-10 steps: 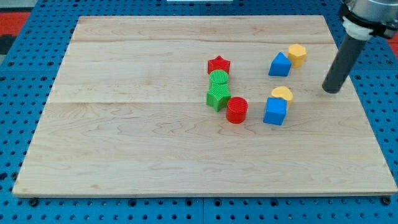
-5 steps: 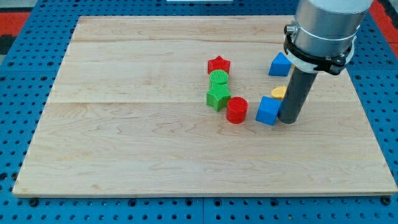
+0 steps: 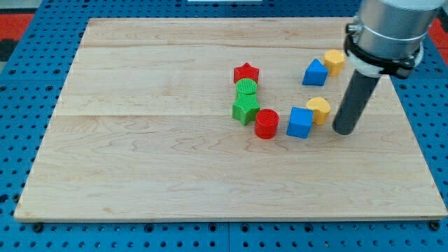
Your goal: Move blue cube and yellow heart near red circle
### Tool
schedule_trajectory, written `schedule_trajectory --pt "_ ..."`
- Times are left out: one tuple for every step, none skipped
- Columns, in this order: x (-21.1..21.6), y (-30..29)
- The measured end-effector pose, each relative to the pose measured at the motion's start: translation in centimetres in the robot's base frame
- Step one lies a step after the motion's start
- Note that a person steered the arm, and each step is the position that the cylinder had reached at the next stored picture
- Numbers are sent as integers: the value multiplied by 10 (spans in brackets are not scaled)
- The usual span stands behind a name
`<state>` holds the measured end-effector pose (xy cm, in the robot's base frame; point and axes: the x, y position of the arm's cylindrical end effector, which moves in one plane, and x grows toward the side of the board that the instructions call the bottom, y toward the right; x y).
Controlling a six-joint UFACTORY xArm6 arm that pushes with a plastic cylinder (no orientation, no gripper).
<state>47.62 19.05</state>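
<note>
The red circle (image 3: 267, 123) stands on the wooden board (image 3: 175, 168) right of centre. The blue cube (image 3: 299, 122) sits just right of it, with a small gap. The yellow heart (image 3: 319, 109) touches the blue cube's upper right corner. My tip (image 3: 344, 130) rests on the board to the right of the yellow heart and blue cube, a short gap away from both.
A red star (image 3: 246, 72), a green circle (image 3: 246, 87) and a green star (image 3: 245, 108) form a column left of the red circle. A blue triangle (image 3: 314, 72) and a yellow hexagon (image 3: 334, 61) sit at the upper right.
My tip swept in from the right, pushed the blue cube left toward the red circle, then drew back to the right. The yellow heart shifted slightly.
</note>
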Motion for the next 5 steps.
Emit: schedule_trajectory --pt "0 2" --pt "-1 2" --pt "-11 2" --pt "-22 -2" --pt "-22 -19"
